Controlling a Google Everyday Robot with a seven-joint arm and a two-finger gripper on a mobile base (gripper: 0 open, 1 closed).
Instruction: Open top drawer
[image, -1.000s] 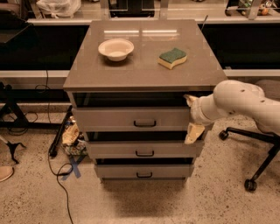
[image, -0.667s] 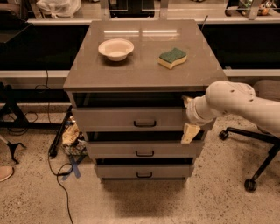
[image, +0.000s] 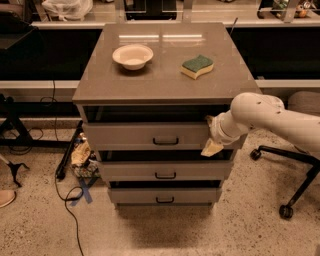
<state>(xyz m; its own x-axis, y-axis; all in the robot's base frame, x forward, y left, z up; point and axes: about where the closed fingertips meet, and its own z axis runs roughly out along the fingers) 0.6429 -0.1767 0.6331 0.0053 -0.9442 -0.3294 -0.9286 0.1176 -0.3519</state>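
Observation:
The top drawer is the highest of three grey drawers in a grey cabinet. It has a flat grey front and a small black bar handle at its centre. A dark gap shows above the front. My gripper is on a white arm reaching in from the right. It sits against the right end of the top drawer's front, well to the right of the handle. A yellowish tip hangs at its lower edge.
A white bowl and a green-and-yellow sponge lie on the cabinet top. The middle drawer and bottom drawer are below. A chair's wheeled base is right. Cables and black stand legs are left.
My gripper and arm have shifted a little to the left along the top drawer's front. The drawer front has not visibly moved.

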